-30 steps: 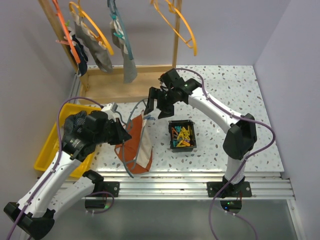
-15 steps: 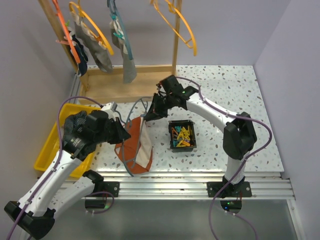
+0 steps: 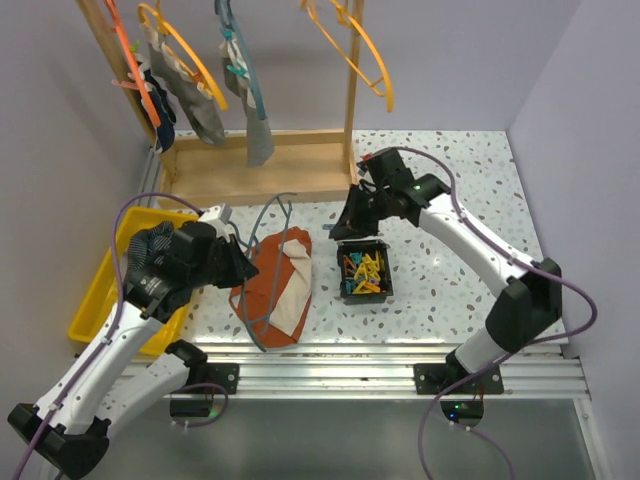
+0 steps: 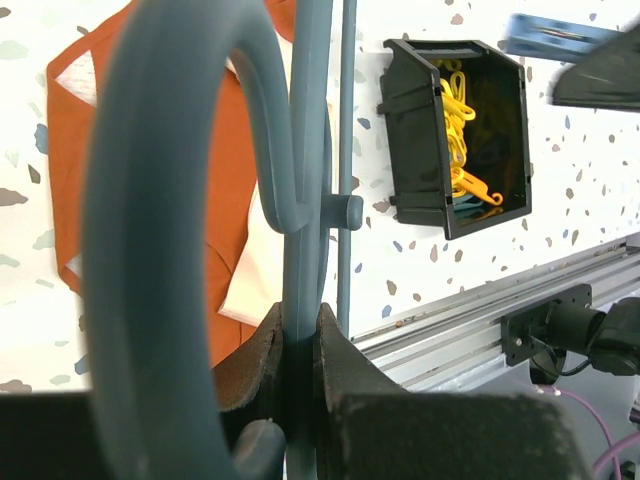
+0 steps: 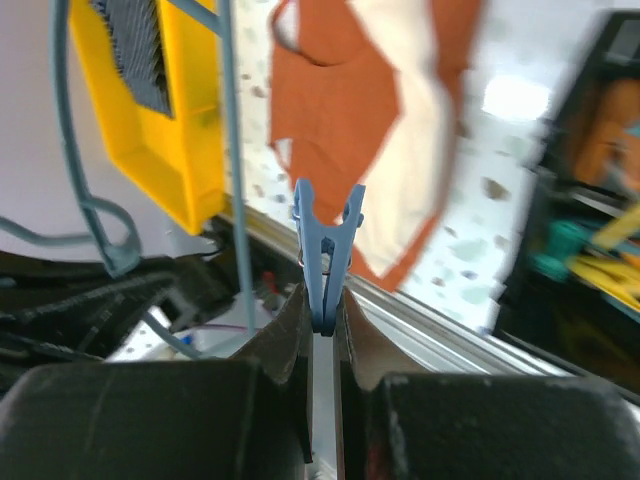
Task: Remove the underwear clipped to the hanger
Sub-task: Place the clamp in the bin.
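Note:
A rust-brown underwear point(image 3: 280, 285) with a cream lining lies flat on the speckled table, across the lower part of a grey-blue hanger point(image 3: 268, 208). My left gripper point(image 3: 245, 268) is shut on the hanger point(image 4: 310, 150) just below its hook, with the underwear point(image 4: 235, 200) beyond it. My right gripper point(image 3: 338, 225) hangs above the table between the underwear and the black box. It is shut on a blue clip point(image 5: 325, 250) that sticks out past the fingertips, clear of the cloth point(image 5: 340, 100). I cannot tell whether any clip still holds the underwear to the hanger.
A black box point(image 3: 365, 270) of coloured clips stands right of the underwear. A yellow bin point(image 3: 95, 290) at the left holds a grey cloth point(image 5: 130, 40). At the back, a wooden rack point(image 3: 260, 165) carries orange and teal hangers with more cloth pieces.
My right gripper shut on the blue clip at the hanger and drew back to the right with it. The underwear dropped from its raised drape to lie flat. The left arm stayed put.

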Motion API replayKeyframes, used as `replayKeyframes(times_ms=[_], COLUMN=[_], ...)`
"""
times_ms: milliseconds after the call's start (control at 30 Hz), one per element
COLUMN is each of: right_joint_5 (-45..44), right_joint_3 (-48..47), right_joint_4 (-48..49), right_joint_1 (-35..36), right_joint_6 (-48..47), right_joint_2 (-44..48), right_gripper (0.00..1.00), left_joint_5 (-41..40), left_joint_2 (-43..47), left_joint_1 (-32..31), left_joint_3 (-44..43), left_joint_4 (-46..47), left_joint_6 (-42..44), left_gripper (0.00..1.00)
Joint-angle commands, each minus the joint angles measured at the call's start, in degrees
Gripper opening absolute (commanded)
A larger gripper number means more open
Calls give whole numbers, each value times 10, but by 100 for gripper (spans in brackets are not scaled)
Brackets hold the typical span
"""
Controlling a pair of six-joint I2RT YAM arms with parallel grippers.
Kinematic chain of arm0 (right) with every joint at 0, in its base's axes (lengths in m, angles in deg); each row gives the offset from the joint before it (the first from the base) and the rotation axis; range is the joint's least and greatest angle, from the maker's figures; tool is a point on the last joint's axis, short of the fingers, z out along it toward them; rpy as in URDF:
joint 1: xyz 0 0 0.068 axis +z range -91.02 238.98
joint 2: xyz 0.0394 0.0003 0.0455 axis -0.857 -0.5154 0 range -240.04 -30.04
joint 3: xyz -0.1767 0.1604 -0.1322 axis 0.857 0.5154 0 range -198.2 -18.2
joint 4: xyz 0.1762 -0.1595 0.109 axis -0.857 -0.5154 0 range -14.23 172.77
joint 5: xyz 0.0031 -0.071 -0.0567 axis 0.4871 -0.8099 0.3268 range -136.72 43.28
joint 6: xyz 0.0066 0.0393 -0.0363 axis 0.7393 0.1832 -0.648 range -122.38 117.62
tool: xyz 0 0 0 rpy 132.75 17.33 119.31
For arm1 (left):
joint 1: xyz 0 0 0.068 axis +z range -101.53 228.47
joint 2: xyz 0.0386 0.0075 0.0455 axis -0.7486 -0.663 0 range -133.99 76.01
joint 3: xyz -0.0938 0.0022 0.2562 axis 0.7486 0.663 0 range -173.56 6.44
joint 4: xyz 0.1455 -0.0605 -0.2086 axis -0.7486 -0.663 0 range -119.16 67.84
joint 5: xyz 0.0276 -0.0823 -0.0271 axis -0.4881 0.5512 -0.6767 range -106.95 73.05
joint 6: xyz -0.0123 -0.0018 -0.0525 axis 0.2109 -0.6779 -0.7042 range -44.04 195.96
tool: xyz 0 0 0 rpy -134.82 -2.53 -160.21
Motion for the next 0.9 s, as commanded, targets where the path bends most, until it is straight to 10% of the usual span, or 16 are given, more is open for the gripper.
replayKeyframes(times_ms=[0, 200, 367, 533, 867], right_joint_5=[-118, -191, -183, -191, -117], right_joint_3=[27, 96, 108, 77, 68], right_joint_4=[-121, -144, -121, -126, -79], right_joint_1=[-12, -13, -13, -13, -13], right_joint_6=[-76, -102, -115, -127, -177], right_joint_2=[64, 91, 87, 83, 152], right_gripper=[0, 0, 44, 68, 71], left_joint_5=[-10, 6, 5, 5, 67], left_joint_2=[-4, -22, -27, -23, -29], left_joint_1=[2, 2, 2, 2, 2], left_joint_3=[-10, -16, -26, -26, -31], left_joint_4=[4, 20, 17, 11, 6], left_joint_6=[6, 11, 13, 11, 55], left_gripper=[0, 0, 0, 0, 0])
